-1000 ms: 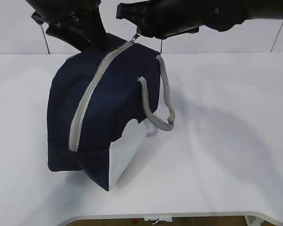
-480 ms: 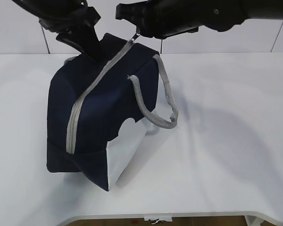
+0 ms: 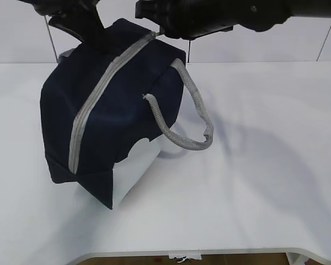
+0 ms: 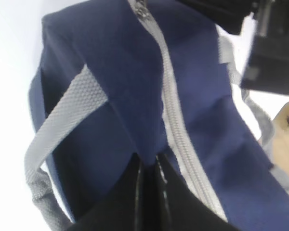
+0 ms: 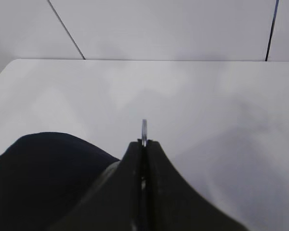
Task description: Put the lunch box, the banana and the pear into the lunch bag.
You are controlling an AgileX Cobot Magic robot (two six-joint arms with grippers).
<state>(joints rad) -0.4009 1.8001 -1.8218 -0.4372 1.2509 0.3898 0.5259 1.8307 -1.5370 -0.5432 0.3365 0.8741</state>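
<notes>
Exterior: one lunch bag (image 3: 107,110) on the table (image 3: 265,165), zipper (image 3: 94,99) done up, one handle (image 3: 190,118) hanging; left wrist: left gripper (image 4: 149,166) pinches bag fabric; right wrist: right gripper (image 5: 144,143) clamps one ring pull (image 5: 144,129).

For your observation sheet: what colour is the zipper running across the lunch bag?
Grey, against the lunch bag's navy fabric; the zipper shows best in the exterior view.

Zipped navy lunch bag (image 3: 110,110) tilted on white table (image 3: 265,165), black arms at its top
</notes>
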